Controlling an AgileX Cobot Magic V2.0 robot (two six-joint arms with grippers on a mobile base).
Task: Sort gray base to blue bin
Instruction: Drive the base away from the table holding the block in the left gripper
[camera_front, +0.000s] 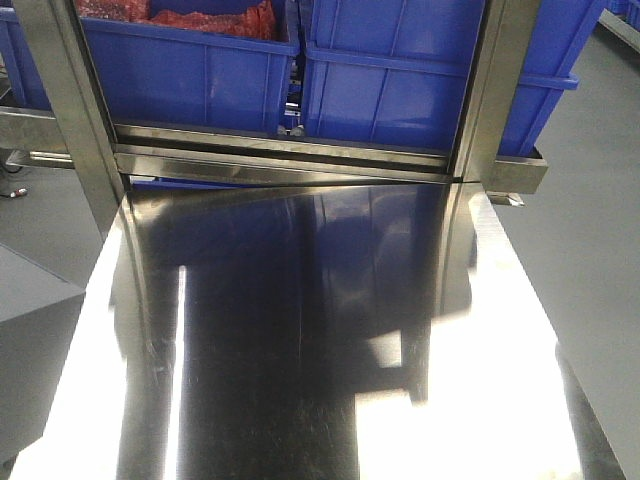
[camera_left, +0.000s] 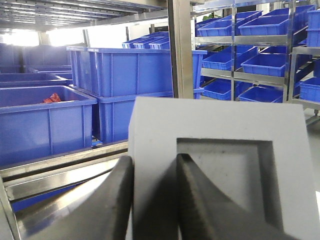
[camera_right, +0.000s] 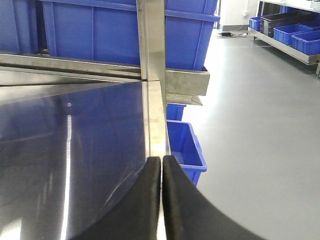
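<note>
In the left wrist view, the gray base (camera_left: 220, 125) fills the lower right. It is a light-gray block whose square recess faces the camera. My left gripper (camera_left: 155, 159) is shut on its left wall, with one finger outside and one inside the recess. It is held above the steel table (camera_front: 300, 330), in front of a row of blue bins (camera_left: 45, 125) on the rack behind. The front view shows two such blue bins (camera_front: 400, 90) at the table's far edge. My right gripper (camera_right: 161, 159) is shut and empty over the table's right edge. Neither gripper shows in the front view.
The left bin (camera_front: 190, 75) holds red material. Steel rack posts (camera_front: 60, 110) (camera_front: 500, 90) rise at the table's far corners, with a rail between them. A small blue bin (camera_right: 187, 150) stands on the floor right of the table. Shelves of more bins (camera_left: 260, 60) line the background.
</note>
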